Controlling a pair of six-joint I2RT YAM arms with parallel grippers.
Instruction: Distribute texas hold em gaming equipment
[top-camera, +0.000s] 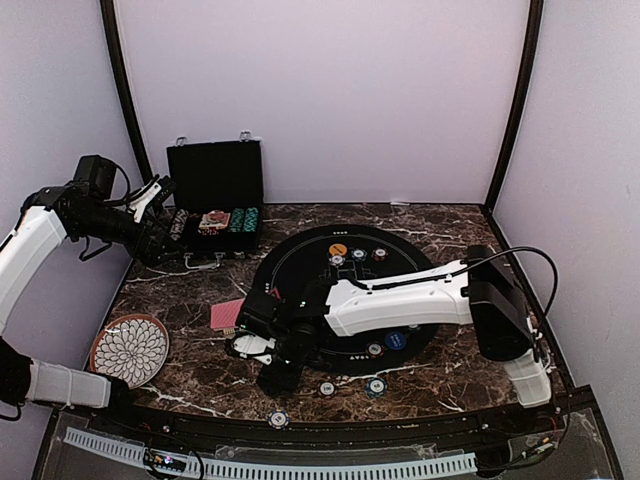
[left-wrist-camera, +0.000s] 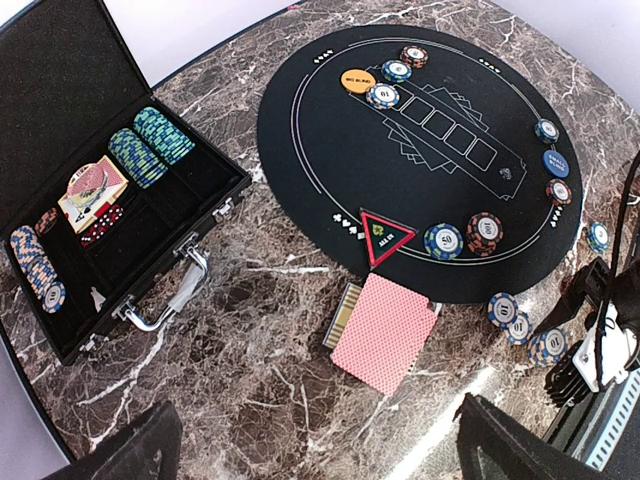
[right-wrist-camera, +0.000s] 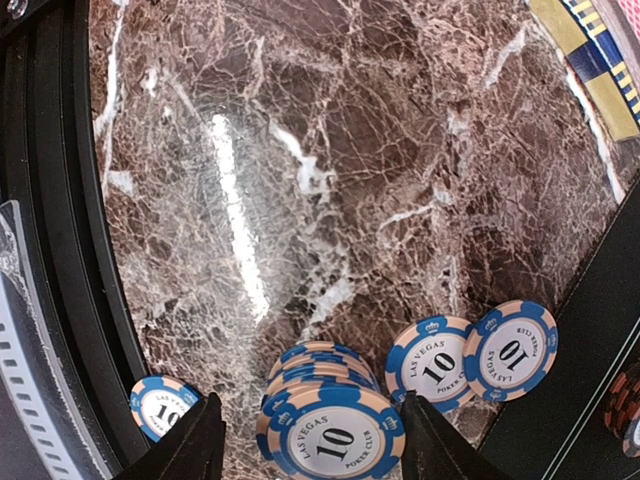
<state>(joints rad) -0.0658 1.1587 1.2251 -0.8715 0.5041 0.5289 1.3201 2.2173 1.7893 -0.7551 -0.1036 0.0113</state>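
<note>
We're mid chip-dealing: right claw (right-wrist-camera: 312, 440) straddles a chip stack (right-wrist-camera: 325, 415) near the tabletop's near edge, unclear if gripped. Next: lift it straight. Left claw (left-wrist-camera: 310, 450) open, empty.
</note>
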